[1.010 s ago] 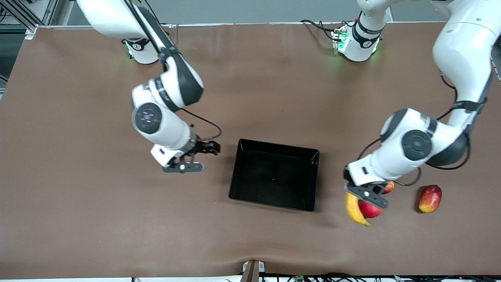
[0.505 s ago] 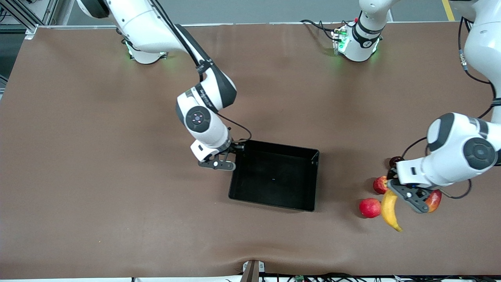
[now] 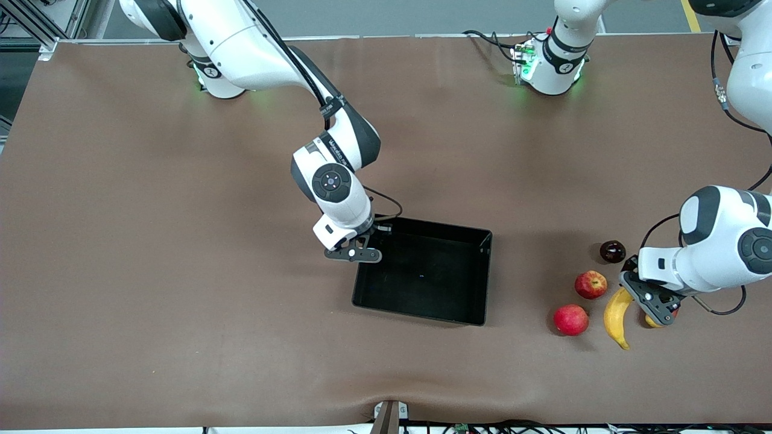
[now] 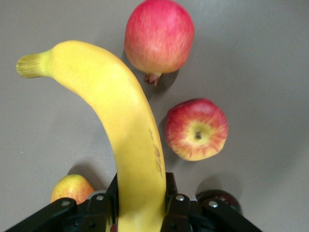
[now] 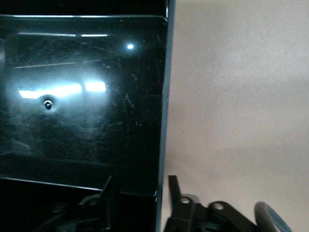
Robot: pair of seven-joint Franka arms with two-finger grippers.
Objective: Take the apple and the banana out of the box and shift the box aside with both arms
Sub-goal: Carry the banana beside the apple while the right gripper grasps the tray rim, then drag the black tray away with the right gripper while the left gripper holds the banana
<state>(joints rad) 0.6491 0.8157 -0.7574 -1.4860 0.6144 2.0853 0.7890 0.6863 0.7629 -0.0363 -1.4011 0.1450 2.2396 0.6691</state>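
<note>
The black box lies mid-table. My right gripper is open at its corner nearest the right arm's base. In the right wrist view the gripper straddles the box's wall, one finger inside and one outside. My left gripper is shut on the yellow banana, holding it by one end low over the table. The left wrist view shows the banana between the fingers. The apple with the yellowish patch lies beside the banana and also shows in the left wrist view.
A plain red round fruit lies beside the banana, toward the box. A dark round fruit lies farther from the camera than the apple. The mango is mostly hidden under my left gripper.
My right gripper has moved from the bare table to the box's corner and now straddles its wall. My left gripper has carried the banana away from the box, past the red fruits.
</note>
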